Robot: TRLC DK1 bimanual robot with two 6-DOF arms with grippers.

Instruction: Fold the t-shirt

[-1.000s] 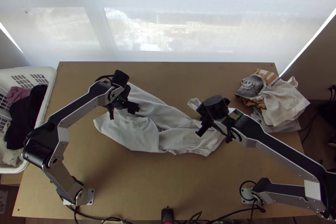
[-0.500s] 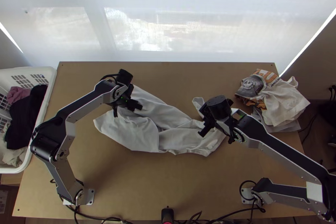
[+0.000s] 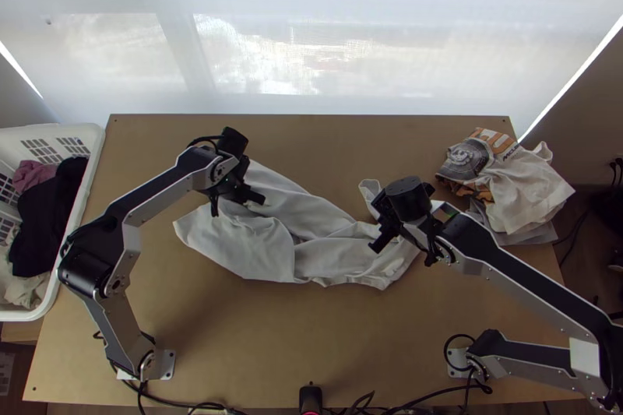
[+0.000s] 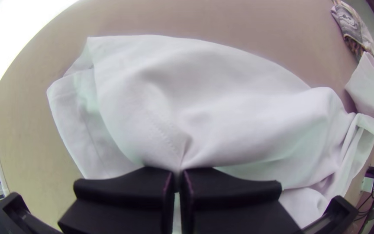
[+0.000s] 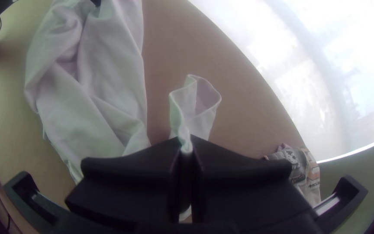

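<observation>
Top view: the white t-shirt (image 3: pixel 315 259) lies bunched on the counter (image 3: pixel 234 337), left claw (image 4: pixel 178 173) and right claw (image 5: pixel 186 145) each clamped on it; best lift evenly, then stretch it smooth (gently).

Daylight glares through the pale blind (image 3: pixel 257 49) beyond my table (image 3: pixel 257 337); edges bow in my dark-cornered wrist views.

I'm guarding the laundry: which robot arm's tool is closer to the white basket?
Left. The left tool pinches the t-shirt at the end towards the basket; the right tool pinches it farther across the table.
</observation>
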